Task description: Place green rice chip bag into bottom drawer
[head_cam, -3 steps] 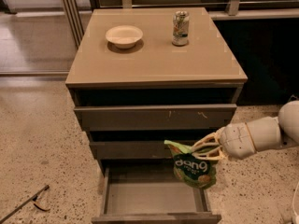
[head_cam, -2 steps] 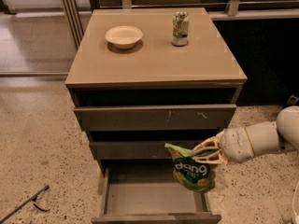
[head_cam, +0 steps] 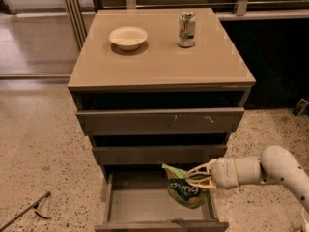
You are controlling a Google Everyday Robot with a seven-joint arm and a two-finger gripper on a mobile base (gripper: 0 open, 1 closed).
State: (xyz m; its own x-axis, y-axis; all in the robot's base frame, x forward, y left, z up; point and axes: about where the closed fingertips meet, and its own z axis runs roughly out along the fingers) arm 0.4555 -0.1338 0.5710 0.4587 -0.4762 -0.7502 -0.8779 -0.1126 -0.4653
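Observation:
The green rice chip bag (head_cam: pixel 182 187), a crinkly green pouch with white lettering, hangs upright inside the open bottom drawer (head_cam: pixel 126 204), at its right side. My gripper (head_cam: pixel 198 177) comes in from the right on a white arm and is shut on the bag's upper right edge. The bag's lower end is low in the drawer; I cannot tell if it touches the grey floor. The two shallower drawers above are closed.
A cream bowl (head_cam: pixel 128 36) and a small green-and-white drink can (head_cam: pixel 186 29) stand on the cabinet top (head_cam: pixel 159 66). A dark stick-like object (head_cam: pixel 24 211) lies on the speckled floor at the lower left. A dark wall is at the right.
The gripper and the bag have moved lower and a little left, further down into the open bottom drawer. The arm has dropped with them.

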